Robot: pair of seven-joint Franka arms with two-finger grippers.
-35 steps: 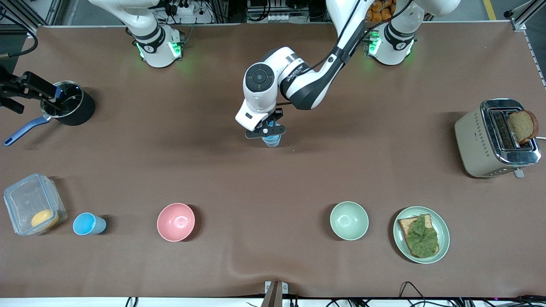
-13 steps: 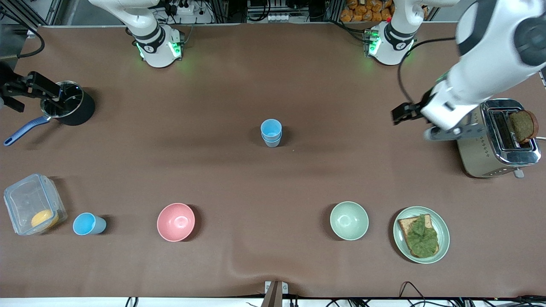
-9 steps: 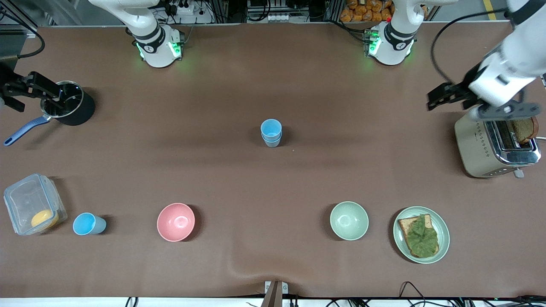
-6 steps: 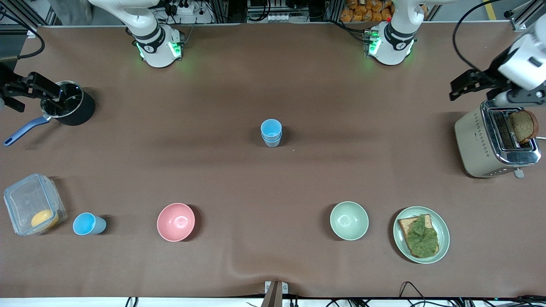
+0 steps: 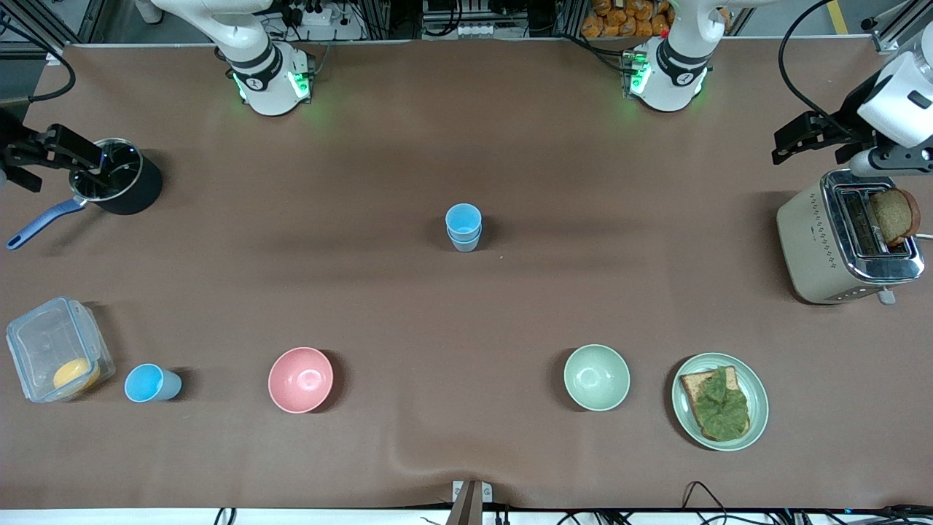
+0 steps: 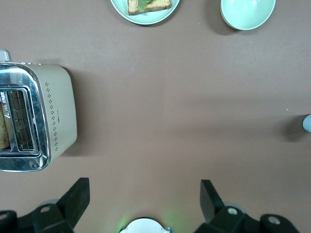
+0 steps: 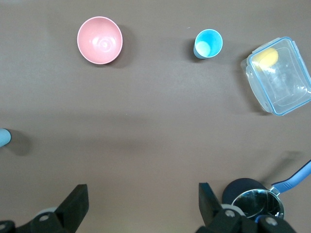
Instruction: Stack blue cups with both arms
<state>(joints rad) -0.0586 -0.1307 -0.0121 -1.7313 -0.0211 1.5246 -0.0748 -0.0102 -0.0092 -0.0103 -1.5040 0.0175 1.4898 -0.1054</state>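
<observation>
Two blue cups (image 5: pixel 463 227) stand nested in one stack at the middle of the table. The stack's edge shows in the left wrist view (image 6: pixel 307 124) and in the right wrist view (image 7: pixel 4 137). A third, brighter blue cup (image 5: pixel 151 383) stands alone beside the clear box; it also shows in the right wrist view (image 7: pixel 208 43). My left gripper (image 5: pixel 891 159) is open and empty, high over the table by the toaster, and shows in its wrist view (image 6: pixel 145 199). My right gripper (image 5: pixel 22 157) is open and empty, high beside the black pot, and shows in its wrist view (image 7: pixel 141 201); that arm waits.
A pink bowl (image 5: pixel 300 379), a pale green bowl (image 5: pixel 596 377) and a plate with toast and lettuce (image 5: pixel 754 379) lie near the front camera. A clear box (image 5: pixel 55 350) holds something yellow. A black pot (image 5: pixel 124 186) and a toaster (image 5: pixel 809 240) stand at the table's ends.
My left gripper let go of the upper cup, leaving it nested in the lower one, and swung up and away to above the toaster. The right arm has not moved.
</observation>
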